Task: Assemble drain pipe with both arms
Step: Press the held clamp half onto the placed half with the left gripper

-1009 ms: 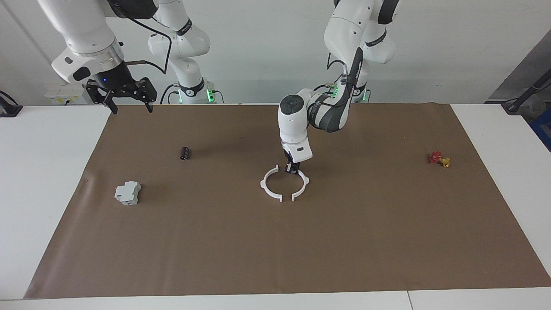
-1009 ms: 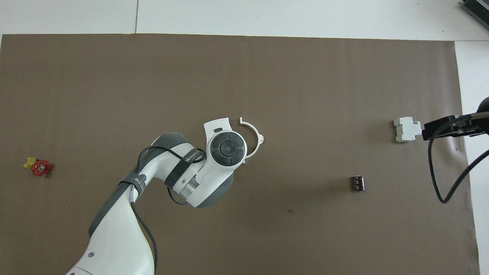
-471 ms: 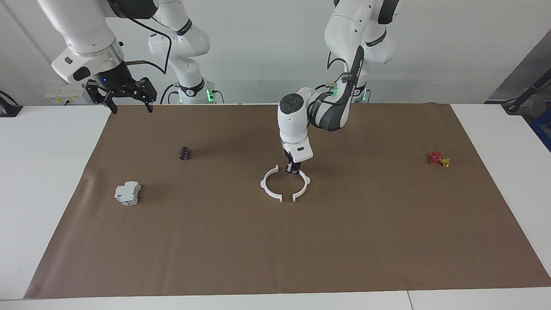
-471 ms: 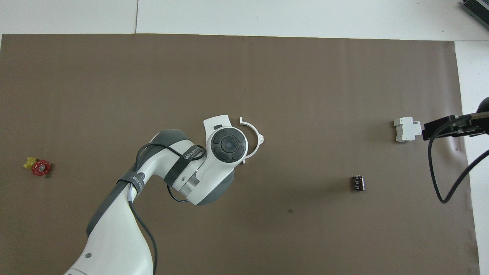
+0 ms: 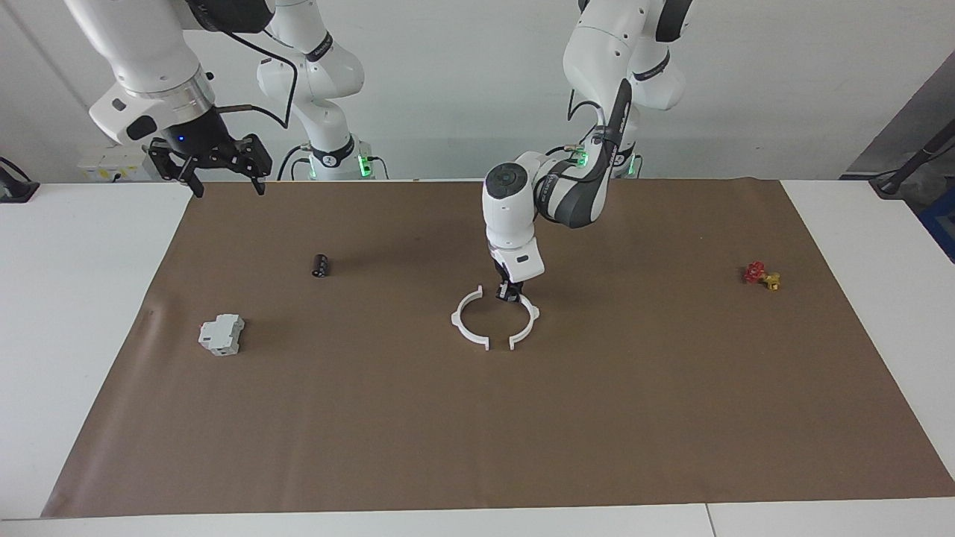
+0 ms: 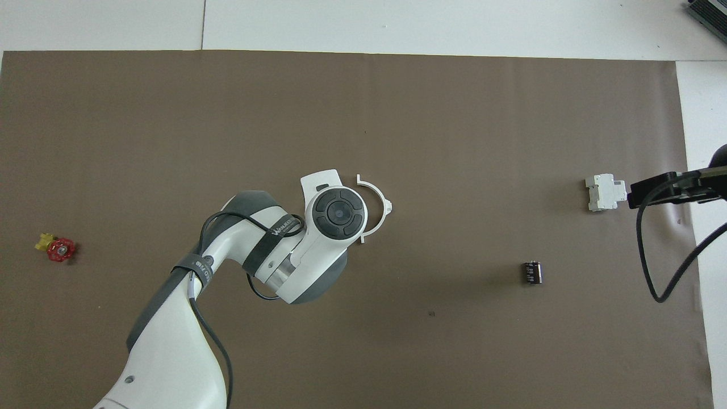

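Left gripper (image 5: 509,293), pinched shut on one thin white plastic half-ring arc (image 5: 524,321) mid-frame, has dragged it slightly off its mate (image 5: 468,319) — lower gap wider, so not joined; grip contact probably real. Right gripper (image 5: 221,173) waits wide open, empty, upper left of facing view.

Most of the brown mat (image 5: 477,418) is wide open, especially the whole stretch farther from the robots than the two white arcs (image 5: 492,319). Around them, the only thing crowding in is the left gripper (image 5: 509,292), pinched shut on the arc toward the left arm's end. The black cylinder (image 5: 320,265), grey-white block (image 5: 221,334) and red valve (image 5: 761,275) sit well apart.
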You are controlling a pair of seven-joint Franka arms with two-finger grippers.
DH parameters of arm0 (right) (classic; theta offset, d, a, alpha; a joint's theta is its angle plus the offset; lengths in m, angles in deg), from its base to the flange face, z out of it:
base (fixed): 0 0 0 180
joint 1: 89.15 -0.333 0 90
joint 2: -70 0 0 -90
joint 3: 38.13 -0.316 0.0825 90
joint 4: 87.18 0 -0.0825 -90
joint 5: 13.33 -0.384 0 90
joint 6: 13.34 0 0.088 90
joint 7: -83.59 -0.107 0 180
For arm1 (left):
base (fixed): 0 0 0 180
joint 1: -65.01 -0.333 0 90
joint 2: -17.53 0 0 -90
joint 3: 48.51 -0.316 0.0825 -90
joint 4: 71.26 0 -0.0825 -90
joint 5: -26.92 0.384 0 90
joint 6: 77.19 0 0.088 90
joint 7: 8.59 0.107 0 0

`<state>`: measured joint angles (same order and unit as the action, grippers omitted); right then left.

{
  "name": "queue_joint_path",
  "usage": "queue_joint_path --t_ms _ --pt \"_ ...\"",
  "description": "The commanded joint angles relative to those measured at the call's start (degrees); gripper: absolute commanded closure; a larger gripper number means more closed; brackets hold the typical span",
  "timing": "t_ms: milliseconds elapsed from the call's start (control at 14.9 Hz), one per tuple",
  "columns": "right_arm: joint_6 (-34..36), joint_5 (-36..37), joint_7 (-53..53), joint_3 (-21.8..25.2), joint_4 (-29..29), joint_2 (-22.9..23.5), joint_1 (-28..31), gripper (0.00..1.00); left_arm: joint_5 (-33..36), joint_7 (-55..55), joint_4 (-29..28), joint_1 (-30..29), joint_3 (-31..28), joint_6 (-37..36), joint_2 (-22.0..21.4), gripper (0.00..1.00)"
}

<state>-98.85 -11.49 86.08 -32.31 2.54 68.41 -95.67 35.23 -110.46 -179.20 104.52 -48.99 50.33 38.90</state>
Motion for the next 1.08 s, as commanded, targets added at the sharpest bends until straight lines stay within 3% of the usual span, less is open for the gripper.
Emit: queue_joint_path --t_ms 0,404,1009 --pt "0.7 -1.0 1.5 -0.5 0.5 -0.8 1.0 0.0 0.8 -1.6 1.1 0.9 -0.3 -1.2 0.4 1.0" --pt "0.7 -1.0 1.6 -0.5 0.5 -0.8 1.0 0.0 0.7 -3.6 4.0 1.4 -0.2 -2.3 3.1 1.0" --pt "0.7 -1.0 1.5 -0.5 0.5 -0.8 1.0 0.0 0.7 -7.3 4.6 2.4 -0.1 -1.0 3.9 1.0"
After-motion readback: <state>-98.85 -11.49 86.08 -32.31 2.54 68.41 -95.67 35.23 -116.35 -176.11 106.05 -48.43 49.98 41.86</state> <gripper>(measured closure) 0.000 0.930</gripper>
